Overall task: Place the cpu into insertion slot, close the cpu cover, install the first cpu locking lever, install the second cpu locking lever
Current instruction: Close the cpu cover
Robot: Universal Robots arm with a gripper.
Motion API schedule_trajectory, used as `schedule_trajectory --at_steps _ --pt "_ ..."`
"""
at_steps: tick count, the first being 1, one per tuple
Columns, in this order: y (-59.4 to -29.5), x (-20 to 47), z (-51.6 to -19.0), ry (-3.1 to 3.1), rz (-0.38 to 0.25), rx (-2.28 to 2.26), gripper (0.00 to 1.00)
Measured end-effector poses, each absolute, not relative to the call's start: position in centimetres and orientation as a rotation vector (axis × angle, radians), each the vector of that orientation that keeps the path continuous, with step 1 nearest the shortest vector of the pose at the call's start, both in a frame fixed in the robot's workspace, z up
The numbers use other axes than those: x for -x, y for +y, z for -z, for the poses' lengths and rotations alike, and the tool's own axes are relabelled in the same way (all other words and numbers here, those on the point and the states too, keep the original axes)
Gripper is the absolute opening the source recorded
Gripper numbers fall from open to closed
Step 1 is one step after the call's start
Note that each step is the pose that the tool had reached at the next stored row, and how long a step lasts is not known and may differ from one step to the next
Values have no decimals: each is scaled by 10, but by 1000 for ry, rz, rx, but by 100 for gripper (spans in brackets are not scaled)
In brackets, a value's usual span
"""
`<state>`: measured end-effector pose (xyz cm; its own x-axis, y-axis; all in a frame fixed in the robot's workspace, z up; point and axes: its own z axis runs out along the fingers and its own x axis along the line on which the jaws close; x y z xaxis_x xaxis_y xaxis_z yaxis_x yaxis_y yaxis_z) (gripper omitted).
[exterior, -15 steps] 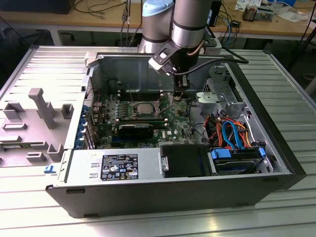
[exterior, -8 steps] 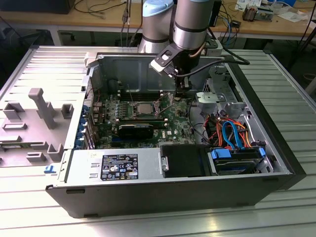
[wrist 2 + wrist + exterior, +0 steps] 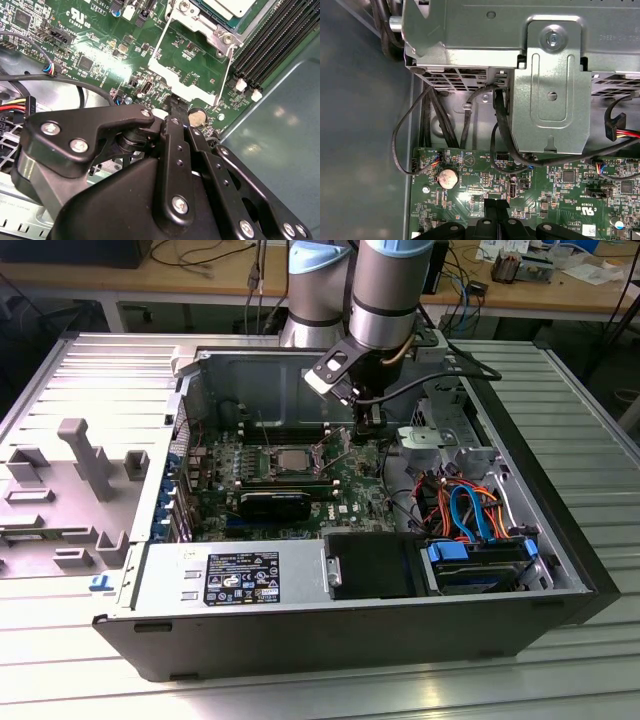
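The fingers (image 3: 172, 145) are pressed together with nothing visible between them. Their tips reach down to the free edge of the cpu cover (image 3: 182, 80), just beside a coin cell battery (image 3: 196, 118). I cannot tell whether the tips pinch this edge or only touch it.

The cpu (image 3: 227, 6) lies flat inside the insertion slot (image 3: 202, 26), so the first step looks finished. In the exterior view the chip (image 3: 293, 458) also sits in its socket on the green motherboard (image 3: 100, 45), which is inside the open computer case (image 3: 300, 640) on the ribbed surface (image 3: 590, 440).

The cover is not closed. It is swung away from the socket, and the green board shows through its window. In my judgement the work is at the second step, closing the cover. The two locking levers are not yet installed, and I cannot tell them clearly from the thin sides of the cover.
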<state>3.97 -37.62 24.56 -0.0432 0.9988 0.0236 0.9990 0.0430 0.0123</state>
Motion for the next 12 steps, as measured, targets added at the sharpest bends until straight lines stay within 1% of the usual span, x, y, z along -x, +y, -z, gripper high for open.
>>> schedule_trajectory --at_steps 12 --pt "-376 -38 -246 -2263 40 2167 11"
